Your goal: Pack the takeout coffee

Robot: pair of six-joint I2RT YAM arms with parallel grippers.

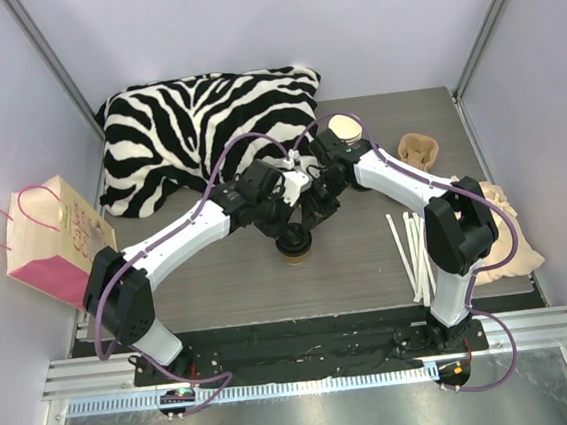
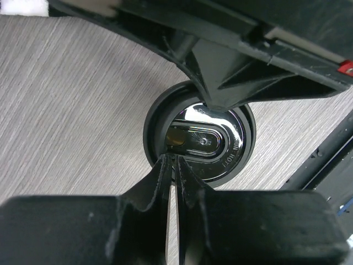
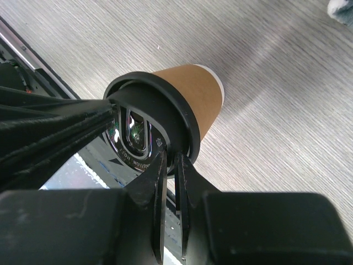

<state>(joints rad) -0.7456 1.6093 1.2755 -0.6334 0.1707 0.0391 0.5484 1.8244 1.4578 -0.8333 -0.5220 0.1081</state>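
brown takeout coffee [image 3: 190, 96], l gripper [image 2: 172, 163] & r gripper [image 3: 171, 160] near-closed, pressing on its lid

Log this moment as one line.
takeout coffee: upright on table | left gripper: shut, pressing on its lid | right gripper: shut, pressing on its lid | pink bag: left edge, unpacked

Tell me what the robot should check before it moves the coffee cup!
1. Black lid sits on the takeout coffee: ok.
2. Lid snapped tight all the way around: cannot tell.
3. Left gripper presses on the lid: ok.
4. Right gripper presses on the lid too: ok.
5. Cup upright: ok, going by the top view.
6. Pink paper bag, off to the left, open and ready: cannot tell.
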